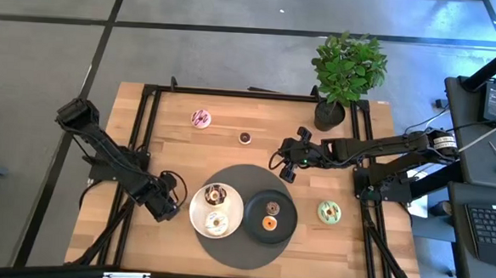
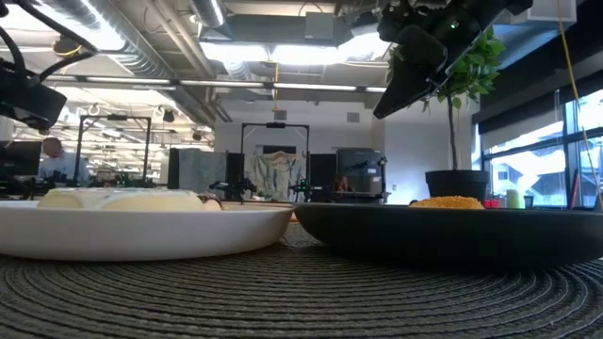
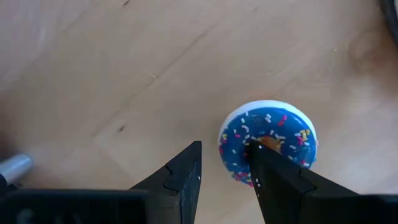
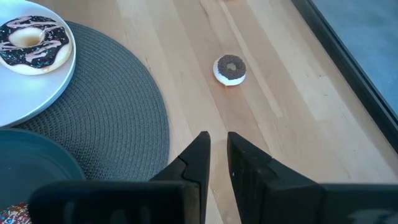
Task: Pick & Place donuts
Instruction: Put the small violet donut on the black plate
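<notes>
My left gripper (image 1: 172, 207) hovers open at the white plate's (image 1: 198, 211) left, over a blue sprinkled donut (image 3: 283, 134) lying flat on the wood. One finger stands over its hole and the other outside its ring. My right gripper (image 4: 217, 138) hangs slightly open and empty above the mat's far edge (image 1: 283, 160). A mini chocolate donut (image 4: 230, 69) lies on the wood beyond it. Two iced donuts (image 1: 216, 193) (image 1: 216, 223) lie on the white plate. Two minis, one brown (image 1: 271, 208) and one orange (image 1: 271, 224), lie on the black plate (image 1: 288, 216). A pink donut (image 1: 201, 118) and a green donut (image 1: 329, 212) lie on the table. My left gripper has one fingertip (image 3: 256, 152) in front of the blue donut's hole (image 3: 268, 142), coming from above. The finger hides that spot, so I cannot tell whether it touches. The donut lies flat on the table.
A round dark woven mat (image 1: 229, 176) carries both plates. A potted plant (image 1: 347, 72) stands at the far right corner. A black frame (image 1: 146, 134) runs along the table's edges. Bare wood lies open on the far left and near right.
</notes>
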Available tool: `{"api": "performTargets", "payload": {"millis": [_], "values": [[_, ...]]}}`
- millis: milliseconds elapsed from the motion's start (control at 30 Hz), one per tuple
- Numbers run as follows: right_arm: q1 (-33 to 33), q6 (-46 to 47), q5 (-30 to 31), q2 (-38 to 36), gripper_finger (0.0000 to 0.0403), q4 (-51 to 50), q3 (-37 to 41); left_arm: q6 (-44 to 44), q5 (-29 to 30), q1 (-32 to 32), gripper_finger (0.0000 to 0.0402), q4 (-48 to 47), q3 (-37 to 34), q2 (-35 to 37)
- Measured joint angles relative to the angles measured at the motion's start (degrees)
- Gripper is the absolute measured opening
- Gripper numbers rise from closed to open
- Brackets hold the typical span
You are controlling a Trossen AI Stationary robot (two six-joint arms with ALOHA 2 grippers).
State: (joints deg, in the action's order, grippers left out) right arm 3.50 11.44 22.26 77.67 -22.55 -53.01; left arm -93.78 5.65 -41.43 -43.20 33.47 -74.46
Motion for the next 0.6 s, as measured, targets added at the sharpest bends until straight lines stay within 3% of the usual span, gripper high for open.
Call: {"api": "performTargets", "payload": {"millis": [333,600], "values": [[0.0,0.0,0.0,0.0,0.0059,0.0,0.0,0.9,0.0,0.0,0.0124,2.8,-0.1,0.0],[0.0,-0.2,0.0,0.0,0.0059,0.0,0.0,2.8,-0.3,0.0,0.0060,3.2,-0.1,0.0]]}}
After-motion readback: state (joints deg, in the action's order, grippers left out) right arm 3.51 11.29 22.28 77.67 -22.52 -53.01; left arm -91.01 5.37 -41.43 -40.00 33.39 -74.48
